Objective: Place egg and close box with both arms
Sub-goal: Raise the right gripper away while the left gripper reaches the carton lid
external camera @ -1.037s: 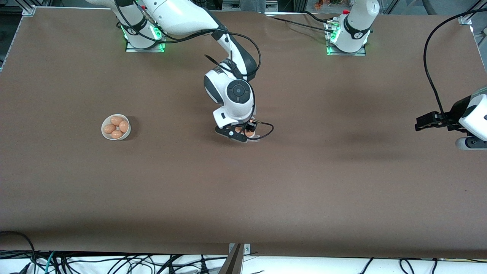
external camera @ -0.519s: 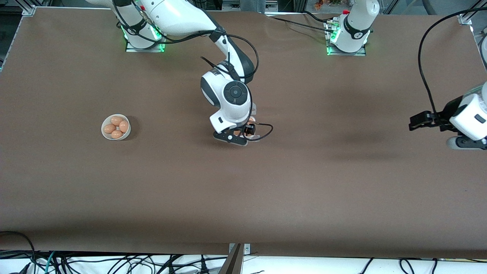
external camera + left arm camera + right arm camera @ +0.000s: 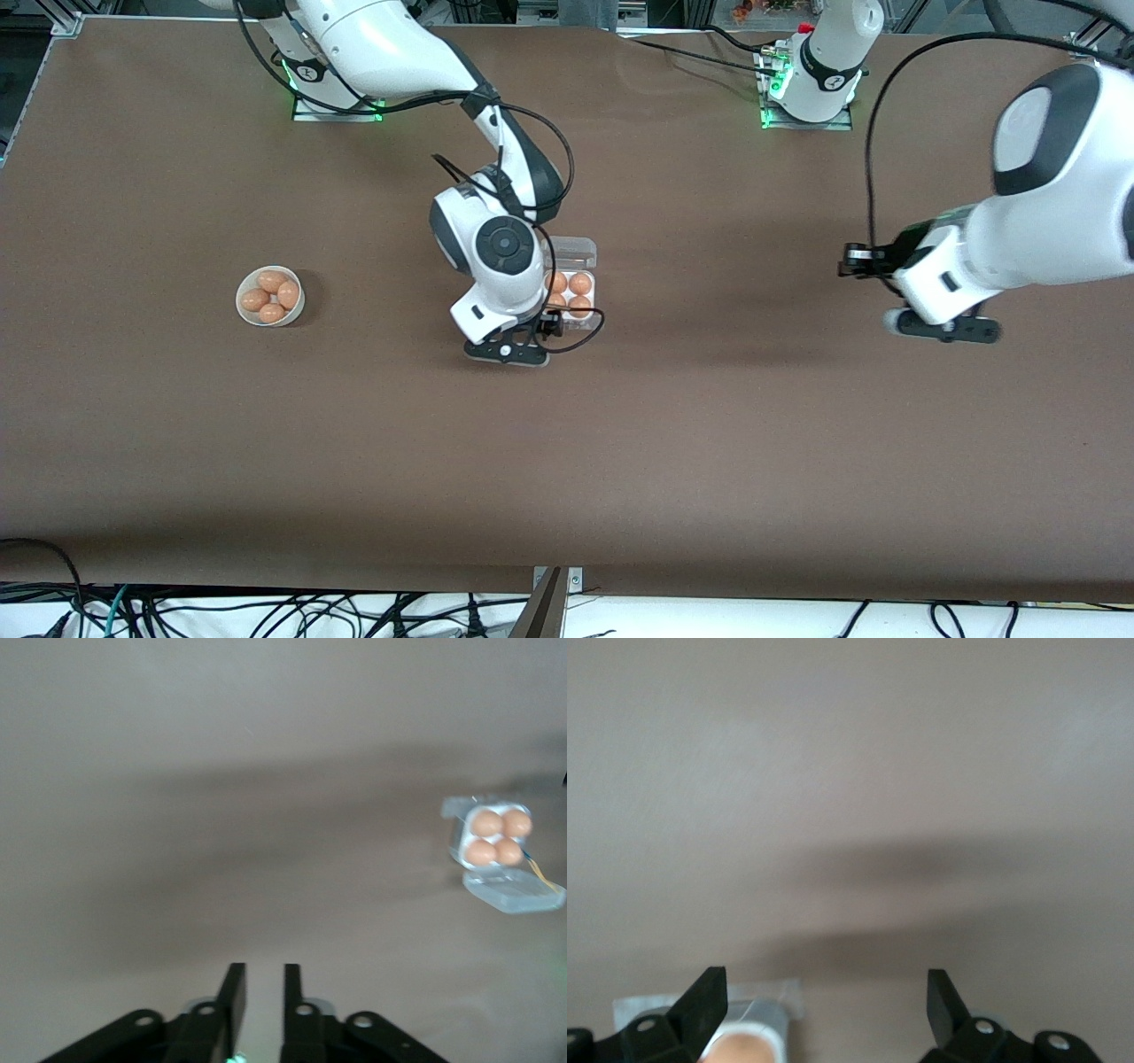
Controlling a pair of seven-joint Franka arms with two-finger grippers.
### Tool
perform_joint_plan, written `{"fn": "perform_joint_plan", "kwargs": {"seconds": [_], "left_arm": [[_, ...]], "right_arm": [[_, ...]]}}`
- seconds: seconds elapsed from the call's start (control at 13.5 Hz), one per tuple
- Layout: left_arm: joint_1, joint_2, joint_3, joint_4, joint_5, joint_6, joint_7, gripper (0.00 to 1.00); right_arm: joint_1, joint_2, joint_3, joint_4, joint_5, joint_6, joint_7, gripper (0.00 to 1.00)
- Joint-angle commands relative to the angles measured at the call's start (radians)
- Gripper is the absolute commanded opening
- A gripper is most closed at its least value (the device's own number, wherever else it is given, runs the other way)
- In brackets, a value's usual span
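Note:
The box (image 3: 591, 299) lies mid-table with its clear lid (image 3: 576, 251) folded back flat and a brown egg (image 3: 580, 283) in every cell. My right gripper (image 3: 542, 326) hangs open and empty over the box's edge toward the right arm's end. In the right wrist view its fingers (image 3: 824, 979) stand wide apart, with a corner of the box (image 3: 757, 1014) and an egg (image 3: 740, 1047) low between them. My left gripper (image 3: 850, 260) hovers over bare table toward the left arm's end. Its fingers (image 3: 264, 967) are drawn close together with nothing between them. It faces the box (image 3: 461, 837) and the lid (image 3: 516, 892) from a distance.
A round white bowl (image 3: 243, 288) with several brown eggs sits toward the right arm's end of the table. A black cable (image 3: 585, 332) loops from the right wrist beside the box. Bare brown tabletop lies between the box and the left gripper.
The right gripper opened and drew off the box toward the right arm's end, uncovering the eggs. The left arm swung in toward the middle while its fingers closed.

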Motion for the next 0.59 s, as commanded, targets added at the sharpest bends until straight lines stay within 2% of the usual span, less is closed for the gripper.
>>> {"fn": "perform_joint_plan", "kwargs": {"seconds": [0.0,0.07,0.3,0.52], "left_arm": [[-0.077,0.054,-0.001,0.009,-0.087,-0.019,-0.1,0.16],[-0.106,0.077,0.001,0.012,-0.132,-0.017,-0.144,0.12],[-0.189,0.141,0.001,0.02,-0.199,-0.011,-0.239,0.12],[-0.253,0.206,0.001,0.021,-0.233,-0.01,-0.368,0.1]], "right_arm": [[-0.074,-0.073,0.009,0.001,0.005,-0.089,-0.074,1.0],[-0.092,-0.097,0.007,0.001,0.005,-0.1,-0.075,1.0],[-0.172,-0.174,0.016,-0.013,-0.006,-0.125,-0.11,1.0],[-0.271,-0.307,0.03,-0.152,-0.007,-0.117,-0.236,1.0]]}}
